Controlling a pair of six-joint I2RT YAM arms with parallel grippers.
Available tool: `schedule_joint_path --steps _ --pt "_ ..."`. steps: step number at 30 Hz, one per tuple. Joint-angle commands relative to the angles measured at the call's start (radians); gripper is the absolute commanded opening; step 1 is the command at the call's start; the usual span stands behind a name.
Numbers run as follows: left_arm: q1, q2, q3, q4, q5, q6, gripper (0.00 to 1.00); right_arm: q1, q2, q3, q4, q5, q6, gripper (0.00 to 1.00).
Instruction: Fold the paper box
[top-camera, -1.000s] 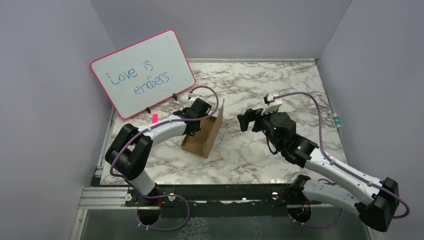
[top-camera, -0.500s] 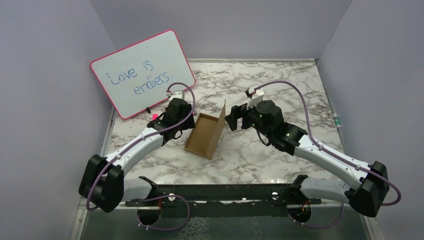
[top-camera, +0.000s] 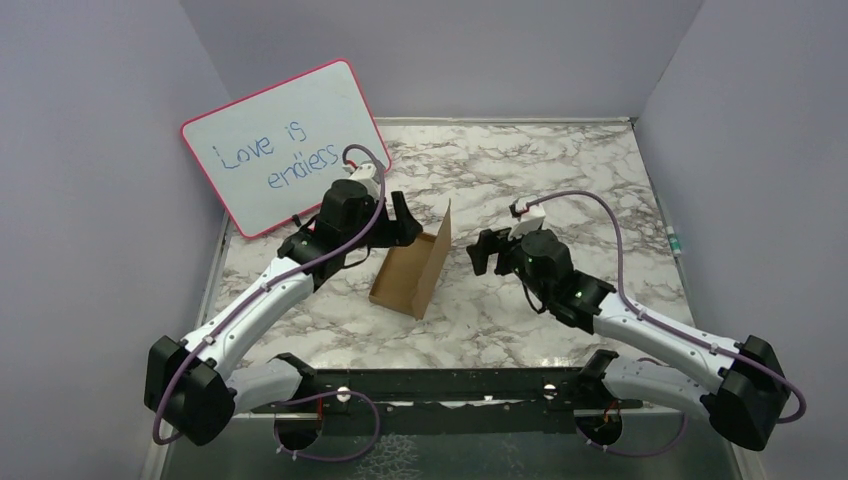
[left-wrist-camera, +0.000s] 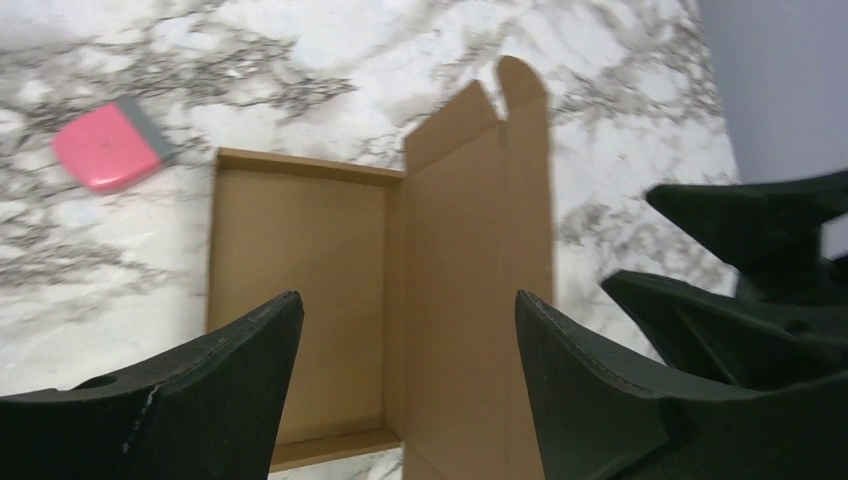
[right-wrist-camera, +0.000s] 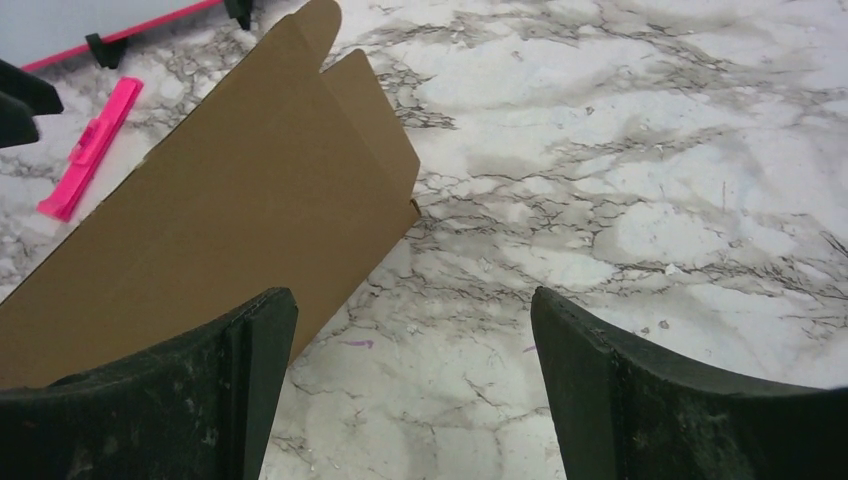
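Note:
The paper box is plain brown cardboard lying on the marble table, with a shallow tray part and one tall panel standing upright on its right side. My left gripper hovers just above the box's far left part, open with nothing between its fingers. My right gripper is open to the right of the upright panel, a short gap away from it. In the right wrist view the panel's outer face lies left of the empty gripper.
A pink-framed whiteboard with blue writing stands at the back left. A pink eraser lies on the marble left of the box, and a pink marker lies near the board's feet. A small green object sits at the table's right edge.
My left gripper let go of the box, opened wide, drew back left, then came over the box's far left. The right gripper neared the upright panel, then backed off slightly.

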Motion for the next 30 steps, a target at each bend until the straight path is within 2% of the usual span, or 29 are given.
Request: schedule_joint_path --steps 1,9,16,23,30 --pt "-0.065 0.007 0.067 0.041 0.121 -0.011 0.79 -0.001 -0.058 -0.06 0.119 0.107 0.035 0.91" --pt "-0.147 0.077 0.094 0.046 0.075 0.009 0.79 -0.002 -0.06 -0.092 0.146 0.092 0.037 0.91" --pt "-0.145 0.088 0.073 0.023 -0.057 0.04 0.7 -0.002 -0.056 -0.096 0.151 0.055 0.023 0.91" --pt "-0.091 0.076 0.008 0.031 -0.16 0.045 0.66 -0.002 -0.023 -0.094 0.193 -0.02 0.01 0.9" --pt "-0.018 0.07 -0.093 0.095 -0.156 0.011 0.7 -0.001 0.086 -0.089 0.251 -0.1 0.036 0.9"
